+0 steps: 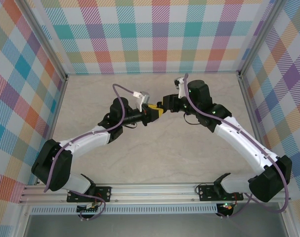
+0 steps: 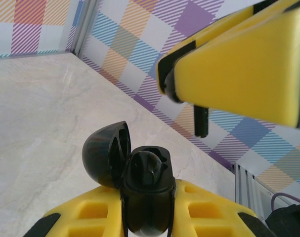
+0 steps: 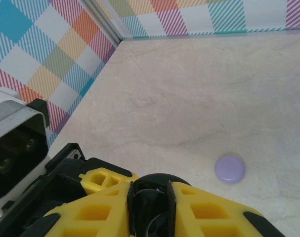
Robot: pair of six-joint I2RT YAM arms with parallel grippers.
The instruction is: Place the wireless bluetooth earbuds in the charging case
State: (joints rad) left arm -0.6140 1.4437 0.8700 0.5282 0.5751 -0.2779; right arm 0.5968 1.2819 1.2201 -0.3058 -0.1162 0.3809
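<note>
In the top external view the two arms are seen reaching inward over the pale marble-patterned bench (image 1: 154, 163). The left hand (image 1: 152, 114) and right hand (image 1: 162, 108) are found tip to tip above its middle, though what is held there cannot be made out. In the left wrist view the left hand's yellow fingers are pressed onto the base of a round glossy black charging case (image 2: 147, 173), whose domed lid (image 2: 106, 154) is swung open to the left. Whether a bud is already seated in its wells cannot be told. Just above and to the right, a thin black stem, taken to be that of a black stemmed earbud (image 2: 201, 121), is seen hanging from the right hand, clear of the wells. In the right wrist view the right hand's fingers are pinched on a small rounded black thing, judged to be the same earbud, and a small round pale lilac case (image 3: 230, 169) is seen lying on the bench, well apart. The task is judged to be at the insertion of this bud. The case is open and presented and the bud is held, but the seating is not yet done and the lilac case is untouched.
</note>
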